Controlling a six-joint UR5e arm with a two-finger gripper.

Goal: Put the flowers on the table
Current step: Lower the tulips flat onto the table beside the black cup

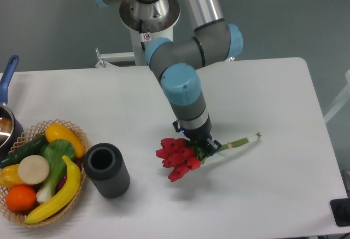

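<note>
The flowers (176,157), a bunch of red tulips with green stems, lie nearly flat just above or on the white table (262,195), blooms to the lower left, stems pointing right to about the table's middle right. My gripper (201,147) is shut on the flowers at the stems just behind the blooms, low over the tabletop. Its fingertips are mostly hidden by the leaves and the wrist. I cannot tell whether the blooms touch the table.
A dark grey cylindrical vase (106,169) stands left of the flowers. A wicker basket (76,135) with vegetables and fruit sits at the front left. A pot with a blue handle (7,75) is at the left edge. A black object (341,211) sits at the front right corner.
</note>
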